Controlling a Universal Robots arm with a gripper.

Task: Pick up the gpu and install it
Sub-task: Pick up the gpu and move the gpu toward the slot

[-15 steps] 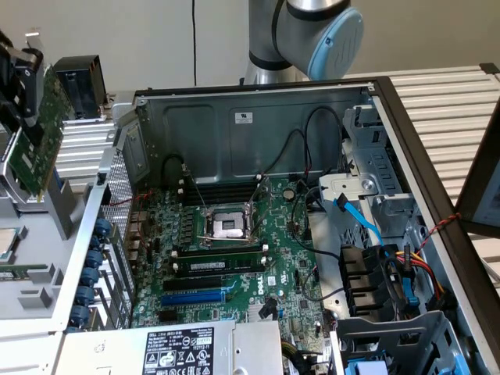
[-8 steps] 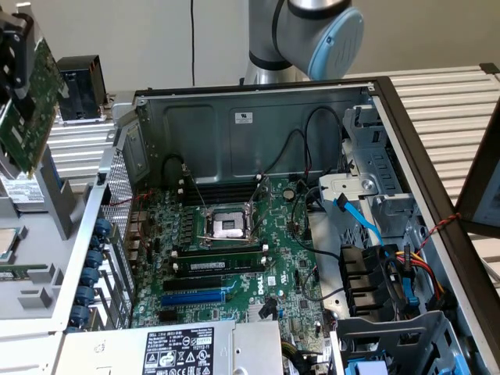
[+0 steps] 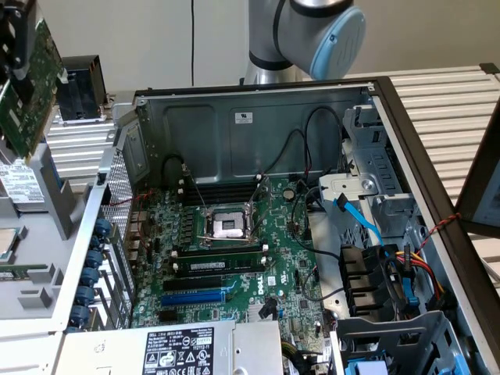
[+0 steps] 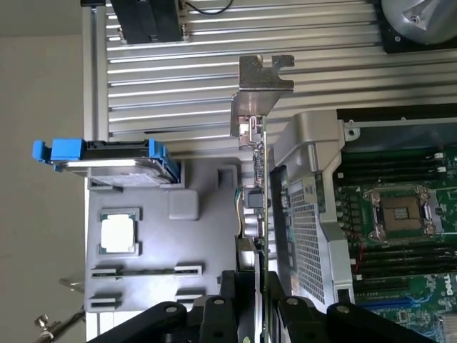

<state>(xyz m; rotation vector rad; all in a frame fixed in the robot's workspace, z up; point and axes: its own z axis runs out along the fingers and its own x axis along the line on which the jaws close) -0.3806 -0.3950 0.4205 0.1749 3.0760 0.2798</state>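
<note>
1. Open case (image 3: 258, 133), motherboard (image 3: 234, 258) exposed inside.
2. Gpu (image 3: 31, 90) held in the air outside the case, at the exterior view's left, bracket (image 4: 260, 78) farthest from the grip.
3. Fingers (image 4: 228, 307) clamped narrow on the gpu's two faces.

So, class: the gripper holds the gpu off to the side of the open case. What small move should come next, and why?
Probably carry the gpu sideways toward the case: it hangs clamped in the gripper above the parts tray, well clear of the motherboard.
</note>
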